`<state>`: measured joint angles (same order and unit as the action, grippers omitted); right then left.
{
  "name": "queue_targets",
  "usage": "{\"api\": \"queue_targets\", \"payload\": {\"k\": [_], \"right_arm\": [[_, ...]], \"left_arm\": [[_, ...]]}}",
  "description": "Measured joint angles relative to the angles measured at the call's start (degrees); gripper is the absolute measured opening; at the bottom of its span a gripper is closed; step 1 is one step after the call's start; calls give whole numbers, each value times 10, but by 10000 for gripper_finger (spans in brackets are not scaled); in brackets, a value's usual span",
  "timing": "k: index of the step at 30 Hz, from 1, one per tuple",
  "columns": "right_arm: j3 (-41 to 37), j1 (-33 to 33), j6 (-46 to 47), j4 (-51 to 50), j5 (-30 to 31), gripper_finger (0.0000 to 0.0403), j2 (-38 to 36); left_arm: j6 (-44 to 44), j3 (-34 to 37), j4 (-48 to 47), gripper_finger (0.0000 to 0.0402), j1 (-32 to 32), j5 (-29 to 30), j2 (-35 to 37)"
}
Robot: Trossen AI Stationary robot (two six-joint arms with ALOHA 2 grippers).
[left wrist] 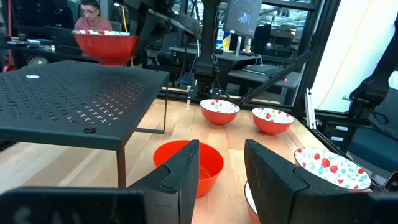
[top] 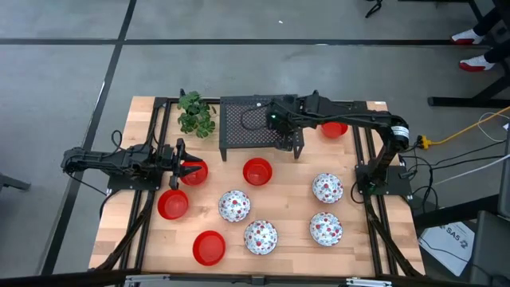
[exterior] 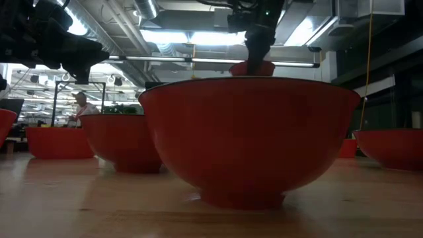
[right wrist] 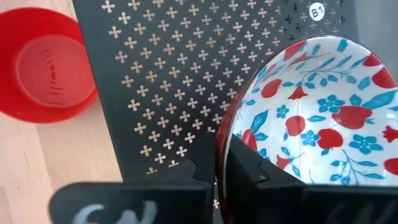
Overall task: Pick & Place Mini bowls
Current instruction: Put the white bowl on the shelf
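Note:
My right gripper (top: 275, 119) is over the black perforated rack (top: 259, 131) at the table's far side. It is shut on a mini bowl (right wrist: 311, 118) that is floral inside and red outside; the bowl also shows in the left wrist view (left wrist: 106, 46). My left gripper (top: 182, 165) is open at the table's left, its fingers (left wrist: 186, 174) well above a red bowl (top: 195, 172). Other red bowls (top: 256, 171) (top: 172, 204) (top: 209, 247) and several floral bowls (top: 233, 206) rest on the table. My right gripper holds the floral bowl by its rim (right wrist: 225, 140), one finger inside the bowl and one outside against the red wall. The fingers come from above, pointing down. The bowl sits roughly level, mouth up, over the rack's top.
A green leafy plant (top: 194, 113) stands at the rack's left. Another red bowl (top: 335, 128) sits at the rack's right. Black frame rails (top: 151, 199) run along both table sides. In the low view a red bowl (exterior: 248, 139) fills the foreground. A person (left wrist: 90, 15) is behind the table.

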<state>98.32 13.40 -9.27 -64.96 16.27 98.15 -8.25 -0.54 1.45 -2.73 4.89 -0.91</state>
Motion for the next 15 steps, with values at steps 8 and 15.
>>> {"api": "queue_targets", "payload": {"k": [8,15], "right_arm": [[-2,0,3,3,-8,41,0],[-2,3,13,15,-25,30,0]], "left_arm": [[0,0,0,123,0,0,0],[0,0,0,123,0,0,0]]}}
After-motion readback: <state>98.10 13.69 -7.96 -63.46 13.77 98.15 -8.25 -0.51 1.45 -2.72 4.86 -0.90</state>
